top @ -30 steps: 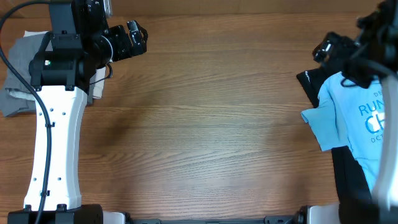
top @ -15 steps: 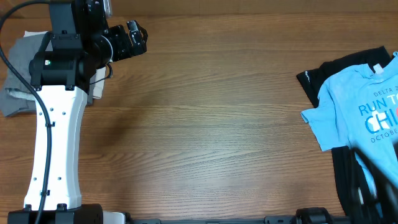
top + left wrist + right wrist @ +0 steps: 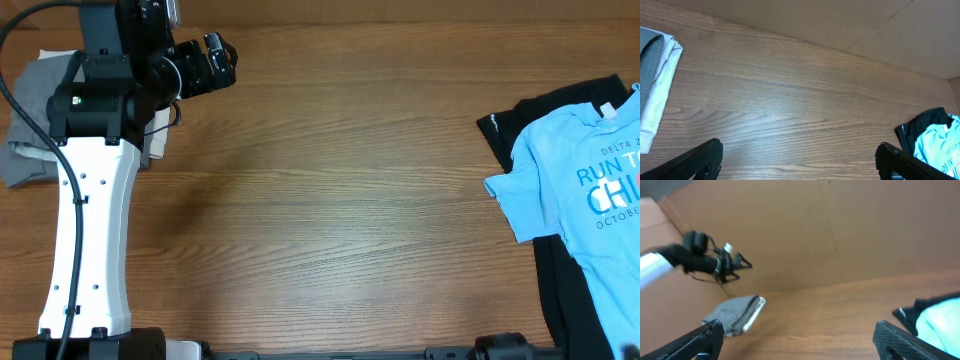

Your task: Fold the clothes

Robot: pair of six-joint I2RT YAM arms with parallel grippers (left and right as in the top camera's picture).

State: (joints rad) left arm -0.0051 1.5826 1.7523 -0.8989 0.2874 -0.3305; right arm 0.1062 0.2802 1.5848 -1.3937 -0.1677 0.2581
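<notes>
The shorts lie bunched at the far left edge of the table, on a pale garment and partly hidden by the left arm. They look soft, light and limp, so they will likely sag unless taken by the stiffer waistband or a hem corner, neither of which shows clearly. The left gripper and right gripper each hold their 2 fingers wide apart, empty, touching nothing.
</notes>
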